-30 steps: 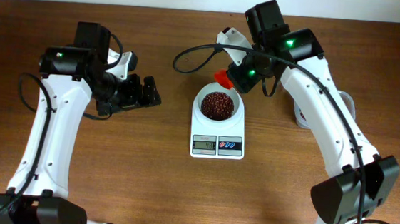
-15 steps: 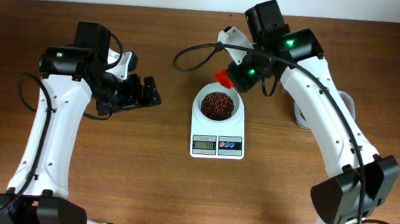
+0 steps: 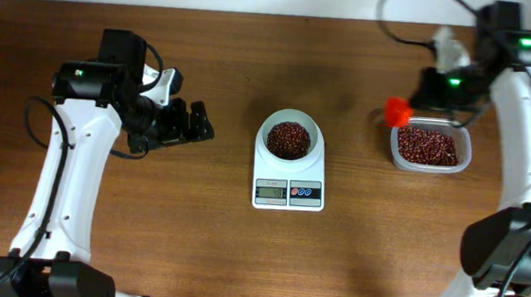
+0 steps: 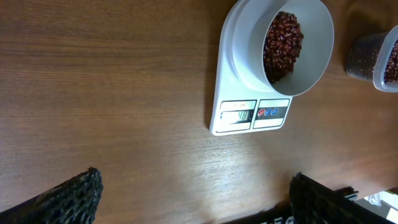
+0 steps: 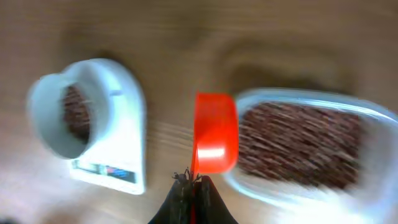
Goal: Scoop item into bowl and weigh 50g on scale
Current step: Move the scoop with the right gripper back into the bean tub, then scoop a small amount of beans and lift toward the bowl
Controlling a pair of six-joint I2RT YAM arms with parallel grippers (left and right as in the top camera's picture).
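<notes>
The white bowl stands on the white scale at the table's middle and holds red-brown beans. Bowl, scale and beans also show in the left wrist view. My right gripper is shut on the handle of a red scoop, held at the left rim of a clear tub of beans. In the blurred right wrist view the gripper holds the scoop between the bowl and the tub. My left gripper is open and empty, left of the scale.
The table's far edge meets a white wall at the top of the overhead view. A black cable runs over the table behind the right arm. The scale's display shows digits that I cannot read surely.
My right arm has swung right with the red scoop, from the bowl's far rim to the left rim of the clear tub. The left arm has not moved.
</notes>
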